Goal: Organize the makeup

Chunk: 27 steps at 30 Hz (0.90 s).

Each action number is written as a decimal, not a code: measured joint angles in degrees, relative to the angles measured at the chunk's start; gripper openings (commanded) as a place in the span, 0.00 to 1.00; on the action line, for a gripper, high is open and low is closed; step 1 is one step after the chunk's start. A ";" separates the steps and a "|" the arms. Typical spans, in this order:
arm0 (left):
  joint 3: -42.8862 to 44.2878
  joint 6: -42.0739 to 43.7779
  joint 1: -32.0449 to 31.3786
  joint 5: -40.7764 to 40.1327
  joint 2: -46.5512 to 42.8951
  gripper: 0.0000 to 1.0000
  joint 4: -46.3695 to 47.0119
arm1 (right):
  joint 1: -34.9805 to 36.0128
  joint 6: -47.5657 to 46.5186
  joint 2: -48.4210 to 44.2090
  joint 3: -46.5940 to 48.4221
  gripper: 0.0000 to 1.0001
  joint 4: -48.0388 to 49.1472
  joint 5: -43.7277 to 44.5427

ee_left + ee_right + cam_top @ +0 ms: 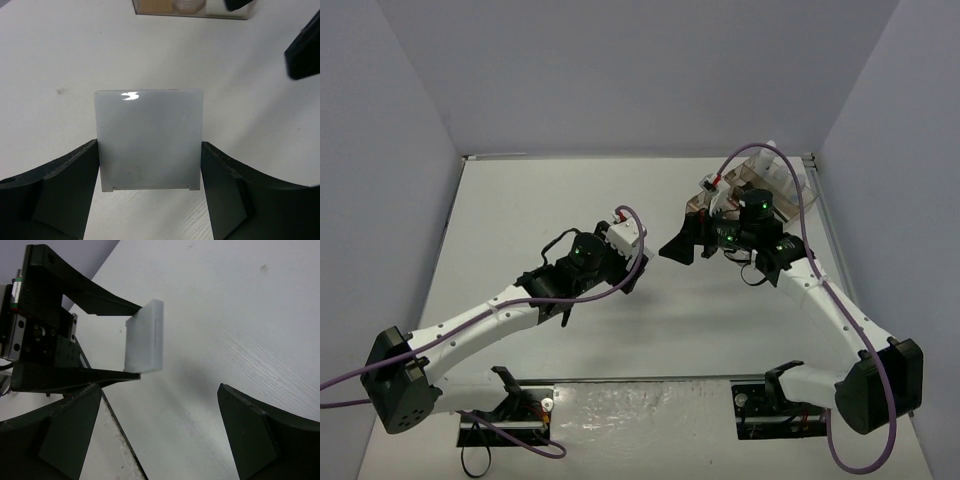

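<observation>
My left gripper is shut on a pale-blue square pad, with one finger on each side edge, and holds it tilted well above the white table. The right wrist view shows the same pad edge-on between the left gripper's thin fingers. My right gripper is open and empty, facing the pad from a short distance. In the top view the left gripper and the right gripper are close together at mid-table.
The clear tinted tray stands at the back right, behind the right gripper, with white-capped bottles at its far side. Its near edge shows a tan pad and a round pink compact inside.
</observation>
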 measured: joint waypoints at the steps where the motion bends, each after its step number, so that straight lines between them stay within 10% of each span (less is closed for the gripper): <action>1: -0.03 0.43 -0.18 1.21 -0.04 0.19 0.42 | 0.83 0.40 0.01 0.22 0.97 0.28 -0.36; 11: -0.03 3.43 -2.15 8.14 -0.63 0.19 4.95 | 6.29 3.26 1.64 0.64 0.87 2.03 0.77; 15: -0.03 3.59 -2.45 9.37 -1.40 0.19 5.92 | 7.05 3.84 3.10 0.64 0.69 2.58 2.07; 21: -1.00 3.72 -2.45 9.66 -1.61 0.20 8.43 | 8.84 4.52 3.70 0.64 0.12 4.63 2.34; 27: -1.99 4.70 -2.67 8.15 -0.44 0.32 11.25 | 9.10 7.14 3.70 0.51 0.00 5.05 4.61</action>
